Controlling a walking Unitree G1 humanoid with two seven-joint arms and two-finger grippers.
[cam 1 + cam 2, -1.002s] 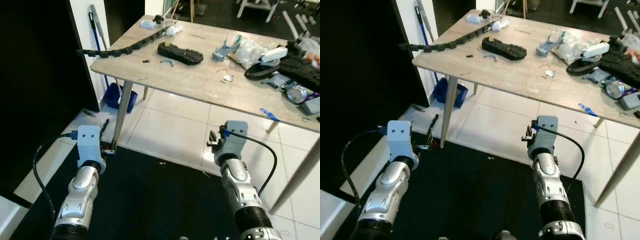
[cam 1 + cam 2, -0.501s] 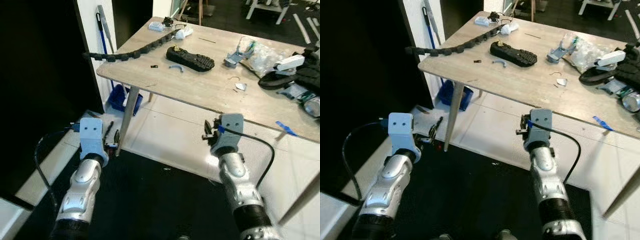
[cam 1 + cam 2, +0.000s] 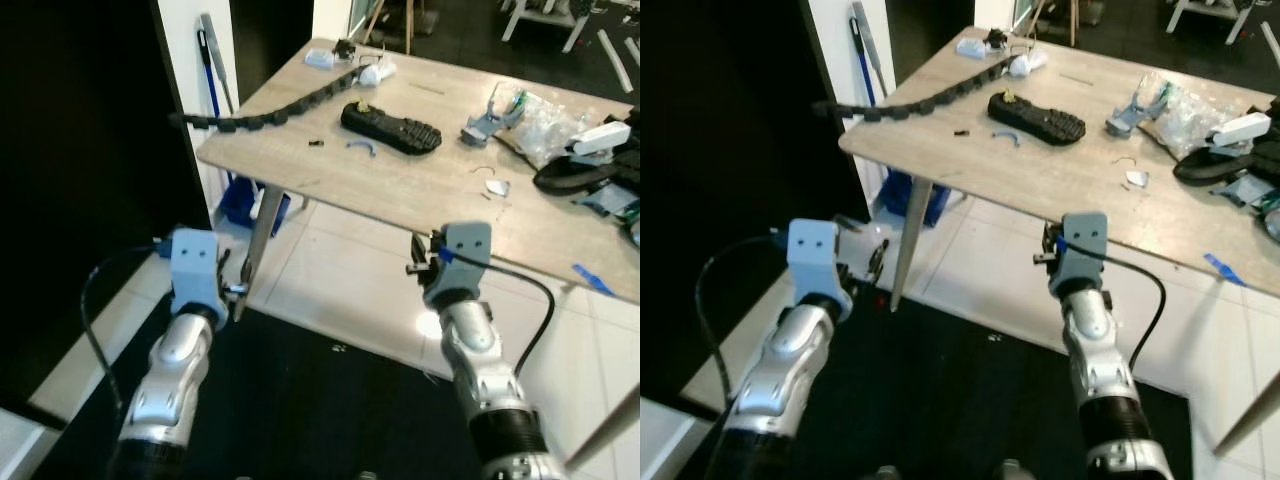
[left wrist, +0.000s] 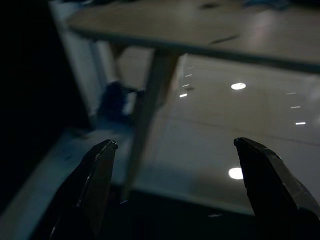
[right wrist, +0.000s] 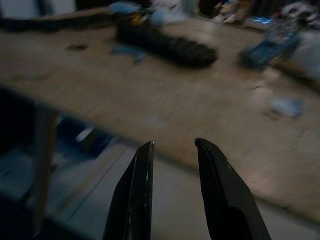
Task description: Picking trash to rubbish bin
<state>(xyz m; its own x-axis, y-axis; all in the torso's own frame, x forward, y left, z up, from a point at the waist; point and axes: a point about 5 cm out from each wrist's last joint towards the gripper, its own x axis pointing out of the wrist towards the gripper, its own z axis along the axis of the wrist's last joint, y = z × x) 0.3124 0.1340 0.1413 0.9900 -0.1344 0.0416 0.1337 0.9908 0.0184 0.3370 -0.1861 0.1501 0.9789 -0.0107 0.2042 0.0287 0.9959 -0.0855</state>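
A wooden table [image 3: 420, 195] stands in front of me with litter on it: a small blue scrap [image 3: 361, 147], a white scrap [image 3: 496, 186] and a crumpled plastic bag [image 3: 545, 125]. My left gripper [image 4: 175, 142] is open and empty, held low by the table's near left leg [image 3: 257, 240]. My right gripper [image 5: 172, 143] is also held out in front of the table's front edge, its fingers a little apart with nothing between them. In the right wrist view the tabletop and a long black treaded piece [image 5: 167, 45] lie ahead.
A black cable chain [image 3: 270, 110] hangs over the table's left corner. Dark gear [image 3: 590, 170] crowds the right end. A blue dustpan [image 3: 240, 205] and a broom handle [image 3: 215, 50] stand by the white wall. A black mat [image 3: 320, 400] lies under my arms, with white tiles beyond.
The whole view has shifted, so the camera moved and the table's left corner sits more central. Both arms stay stretched forward, the right one slightly higher; nothing was grasped.
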